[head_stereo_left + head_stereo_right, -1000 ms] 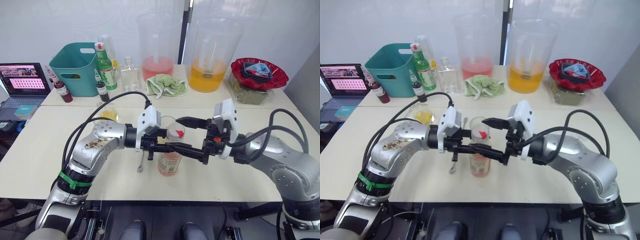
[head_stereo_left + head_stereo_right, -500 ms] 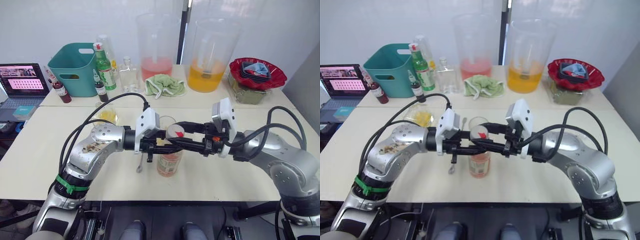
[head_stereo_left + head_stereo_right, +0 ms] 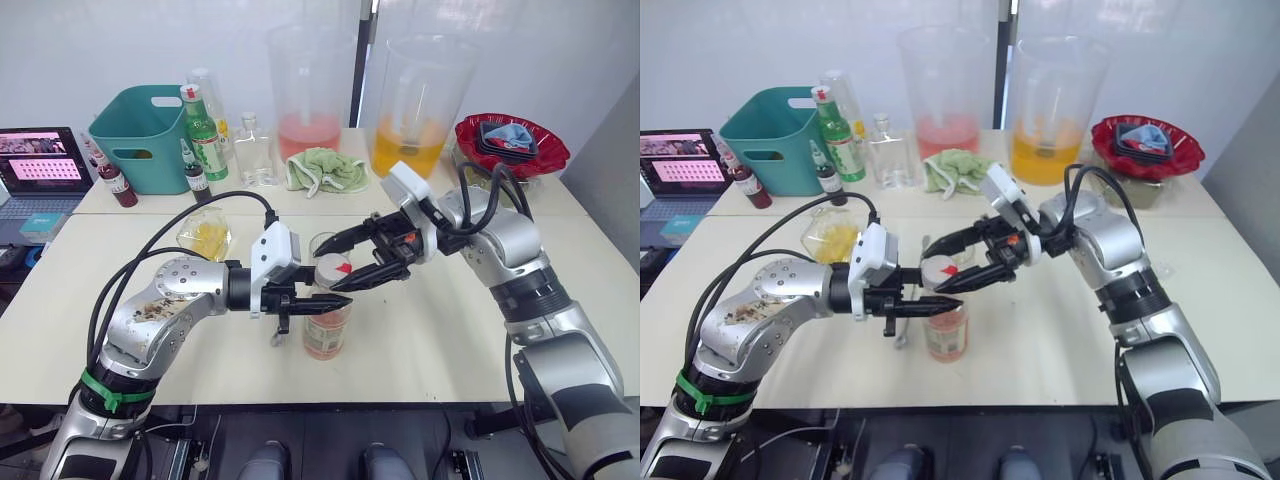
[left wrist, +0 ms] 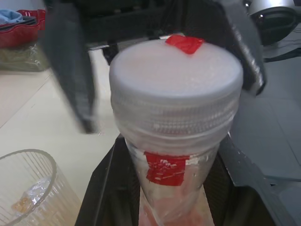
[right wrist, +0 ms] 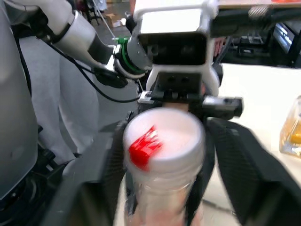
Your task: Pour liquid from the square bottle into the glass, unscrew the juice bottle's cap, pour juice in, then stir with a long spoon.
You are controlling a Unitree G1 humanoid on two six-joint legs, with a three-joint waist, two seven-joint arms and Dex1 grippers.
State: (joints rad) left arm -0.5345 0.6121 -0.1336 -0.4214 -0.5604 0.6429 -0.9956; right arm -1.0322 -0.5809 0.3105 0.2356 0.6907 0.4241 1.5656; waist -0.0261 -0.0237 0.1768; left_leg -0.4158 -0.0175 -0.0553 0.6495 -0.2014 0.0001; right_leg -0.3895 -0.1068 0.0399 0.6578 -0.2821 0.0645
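Note:
The juice bottle [image 3: 325,330] stands upright on the near table, holding pink juice. My left gripper [image 3: 322,300] is shut on its neck just under the cap. The white cap [image 3: 332,270] with a red tag sits on the threads, and my right gripper [image 3: 340,266] reaches in from the right with a finger on either side of it, open around it. A ribbed glass [image 3: 322,244] stands right behind the bottle. The long spoon [image 3: 280,332] lies on the table beneath my left gripper. The clear square bottle [image 3: 258,150] stands on the back table.
A glass vessel with yellow liquid [image 3: 207,238] sits left of the glass. On the back table are a teal basket [image 3: 145,135], a green bottle [image 3: 207,130], two big pitchers [image 3: 415,110], a green cloth [image 3: 322,170] and a red bowl [image 3: 513,145]. A laptop [image 3: 40,165] is far left.
My right gripper went from wide open to closed around the cap, then the right arm lifted its elbow and turned at the wrist, and the gripper is open again. The left gripper kept holding the bottle.

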